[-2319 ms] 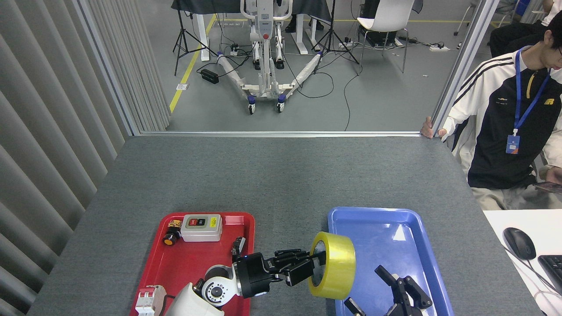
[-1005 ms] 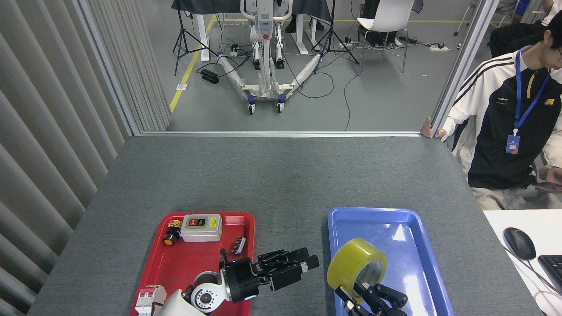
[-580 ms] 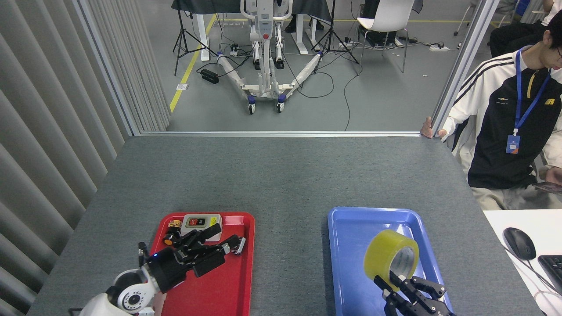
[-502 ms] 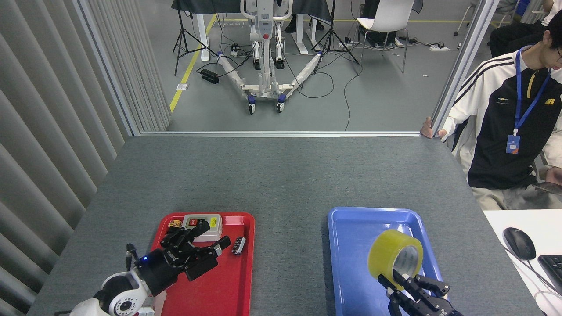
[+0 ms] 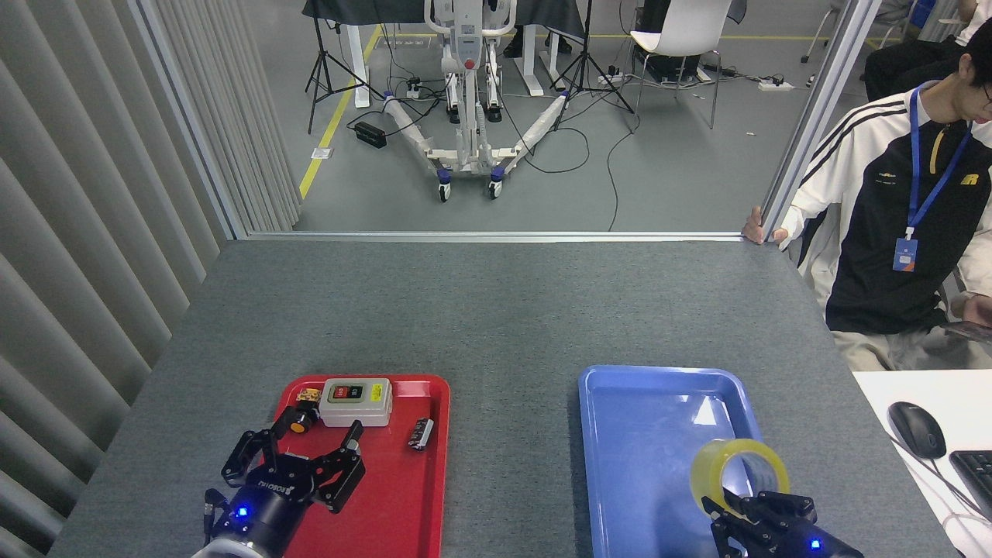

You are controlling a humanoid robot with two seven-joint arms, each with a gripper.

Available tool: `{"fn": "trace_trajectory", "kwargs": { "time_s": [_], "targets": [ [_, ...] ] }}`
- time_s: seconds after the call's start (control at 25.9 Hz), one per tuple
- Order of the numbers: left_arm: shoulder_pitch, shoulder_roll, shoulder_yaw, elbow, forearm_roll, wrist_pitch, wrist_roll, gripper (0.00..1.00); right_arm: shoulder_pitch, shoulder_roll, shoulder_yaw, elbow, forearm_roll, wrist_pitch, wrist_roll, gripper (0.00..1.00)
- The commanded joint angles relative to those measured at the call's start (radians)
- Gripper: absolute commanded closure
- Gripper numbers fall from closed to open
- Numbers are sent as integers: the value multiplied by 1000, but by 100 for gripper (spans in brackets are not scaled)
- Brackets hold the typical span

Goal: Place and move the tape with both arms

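my right gripper clamped on tape rim over blue tray | left gripper spread, empty | roll light, stiff, slick: grip through core

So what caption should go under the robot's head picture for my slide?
Right gripper holds yellow tape over the blue tray; left gripper open.

Right pincer around tape over blue tray; left pincer splayed.

wall: ribbed grey panels | floor: grey concrete, yellow line | furniture: white chair
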Motion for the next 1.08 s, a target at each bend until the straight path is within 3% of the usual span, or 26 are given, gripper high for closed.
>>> {"fn": "trace_trajectory", "kwargs": {
  "time_s": [0.0,0.04,0.12,0.15,0.43,0.62,0.77,0.89,1.04],
  "targets": [
    [-15,-4,-2,12,-1,84,-52,0,-43,-10,37,42,1,109,30,96],
    [-15,-7,-4,9,-1,84,-55,0,-48,-10,41,53,1,129,30,75],
    [-15,-9,-5,-12,-3,82,-44,0,-52,-14,40,58,1,155,30,20],
    [-14,-9,-4,-20,-4,84,-39,0,-52,-14,41,58,0,166,30,0],
    [-15,5,2,-17,-15,85,92,0,-49,-5,71,53,-10,172,19,0],
    [-4,8,7,-3,-17,85,96,0,-49,-5,69,49,-65,172,5,0],
    [-3,1,30,-8,-14,84,99,0,-43,6,69,36,-72,162,-58,0],
    [-3,1,30,-9,-14,84,99,0,-37,27,55,19,-74,172,-137,0],
    [-3,1,31,-6,-11,84,99,0,-2,82,-6,21,-74,201,-392,0]
  ]
}}
